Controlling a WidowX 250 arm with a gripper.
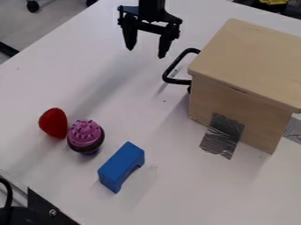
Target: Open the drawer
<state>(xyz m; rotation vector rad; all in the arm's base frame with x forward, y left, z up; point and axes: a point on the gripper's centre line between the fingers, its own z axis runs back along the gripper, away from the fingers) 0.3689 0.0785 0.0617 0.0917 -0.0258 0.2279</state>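
Drawer box [250,59] on the right, gripper [145,52] wide apart near its handle [178,81]!

And here we are at the counter [147,125], with the pale wooden drawer box sitting over on the right side of the view, its flat top tilted across the picture from upper left to lower right. Out of its left side juts the black loop handle, angled to the left, and that's the one to watch! The gripper hangs down from the top edge, just up and to the left of that handle in the view, its two fingers pointing downward and well spread, nothing between them. Near the handle, yes, but apart from it. How far the drawer itself stands out, I can't tell from this angle.

Down at the foot of the box, grey tape [222,136] runs from the wood onto the counter, with another strip [293,130] at the right edge. Over to the lower left, a little line-up: a red strawberry-like piece [53,123], a cupcake with purple-pink topping [86,134] right beside it, and a blue block [122,165] with a curved notch, lying at a slant below and to the right of the cupcake.
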